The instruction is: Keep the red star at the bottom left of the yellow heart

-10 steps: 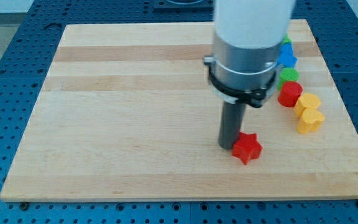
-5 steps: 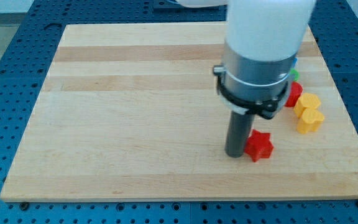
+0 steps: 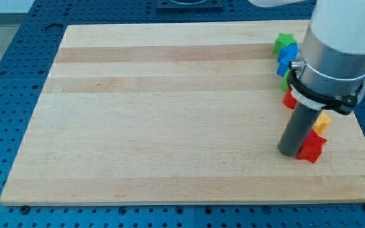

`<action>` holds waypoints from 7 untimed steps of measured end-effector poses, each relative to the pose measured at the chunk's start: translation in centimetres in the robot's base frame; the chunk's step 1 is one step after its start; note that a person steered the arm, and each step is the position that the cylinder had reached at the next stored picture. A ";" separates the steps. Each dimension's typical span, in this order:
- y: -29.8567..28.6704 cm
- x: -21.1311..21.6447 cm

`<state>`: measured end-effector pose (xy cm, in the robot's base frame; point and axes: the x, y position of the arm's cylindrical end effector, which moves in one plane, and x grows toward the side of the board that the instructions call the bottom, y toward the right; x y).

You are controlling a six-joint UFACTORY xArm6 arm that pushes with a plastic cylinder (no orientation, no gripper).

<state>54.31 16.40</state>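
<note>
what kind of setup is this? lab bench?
Likely a robotics lab bench: a wooden board sits on a blue perforated table, with small coloured blocks such as the red star touching my tip.

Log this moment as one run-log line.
tip: touching red star's left side | red star: below yellow block, touching it | yellow heart: partly hidden by arm | goal: cannot confirm

— What is lying around the wooden board (image 3: 157,114)?

— A blue perforated table (image 3: 5,76) is showing past the board on every side, its holes running in rows. Even light is falling across the board's pale planks.
</note>
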 end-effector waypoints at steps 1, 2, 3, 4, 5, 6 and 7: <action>0.6 0.2; 0.6 3.7; 1.7 5.9; 4.0 5.6; 4.2 4.2; 4.2 3.4; 4.2 3.0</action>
